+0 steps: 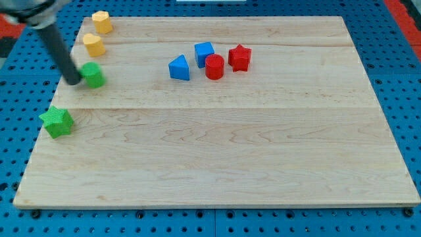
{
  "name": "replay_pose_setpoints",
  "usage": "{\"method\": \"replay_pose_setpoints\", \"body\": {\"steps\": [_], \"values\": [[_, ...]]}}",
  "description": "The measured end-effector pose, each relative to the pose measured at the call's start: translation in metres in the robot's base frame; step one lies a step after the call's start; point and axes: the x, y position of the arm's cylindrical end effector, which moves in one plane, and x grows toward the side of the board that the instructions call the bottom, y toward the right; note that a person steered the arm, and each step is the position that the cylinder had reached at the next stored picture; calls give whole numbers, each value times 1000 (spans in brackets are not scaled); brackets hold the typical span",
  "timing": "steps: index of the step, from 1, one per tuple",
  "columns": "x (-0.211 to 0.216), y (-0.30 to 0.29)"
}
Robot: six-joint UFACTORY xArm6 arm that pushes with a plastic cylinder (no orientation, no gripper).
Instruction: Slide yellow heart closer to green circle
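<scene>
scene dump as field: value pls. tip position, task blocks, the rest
tip: my tip sits at the view's left side of the green circle, touching or nearly so
yellow heart: just above the green circle, small gap between them
other yellow block: at the board's top left corner, shape unclear
green star: near the left edge, below the tip
centre cluster: blue triangle, blue cube, red cylinder, red star
board: wooden

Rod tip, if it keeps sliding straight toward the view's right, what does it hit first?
My tip sits just left of the green circle, seemingly touching it, so it would meet that first.
</scene>
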Motion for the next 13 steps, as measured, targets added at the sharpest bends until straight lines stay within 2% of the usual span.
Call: {"method": "replay_pose_setpoints", "body": {"steps": [1, 2, 3, 4, 5, 6, 7, 8, 9, 13], "values": [[-34, 74], [-46, 102], [-45, 86], [-4, 21], [-9, -57], [-53, -86], [-79, -29], [-85, 19], [-88, 9], [-129, 39]]}}
